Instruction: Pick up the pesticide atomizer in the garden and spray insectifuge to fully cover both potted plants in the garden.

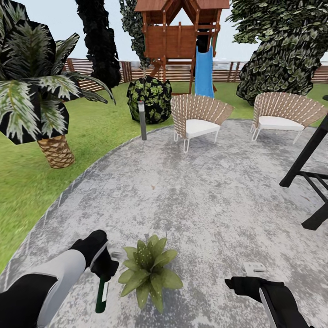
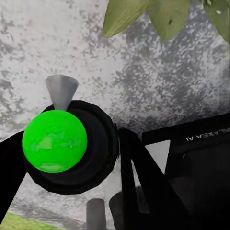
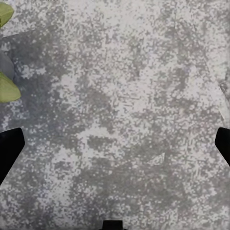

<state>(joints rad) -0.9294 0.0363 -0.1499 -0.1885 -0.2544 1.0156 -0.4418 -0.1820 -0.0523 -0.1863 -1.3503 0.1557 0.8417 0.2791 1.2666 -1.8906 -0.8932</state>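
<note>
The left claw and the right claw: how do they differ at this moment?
The left claw grips the pesticide atomizer beside the potted plant; the right claw holds nothing. The left claw is shut, while the right claw's fingers are spread apart. Both hang low over the patio.

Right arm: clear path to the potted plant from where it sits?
Probably yes. The right gripper hovers over bare patio beside the plant, fingers apart and empty, nothing between them. The left gripper holds the atomizer on the far side.
</note>
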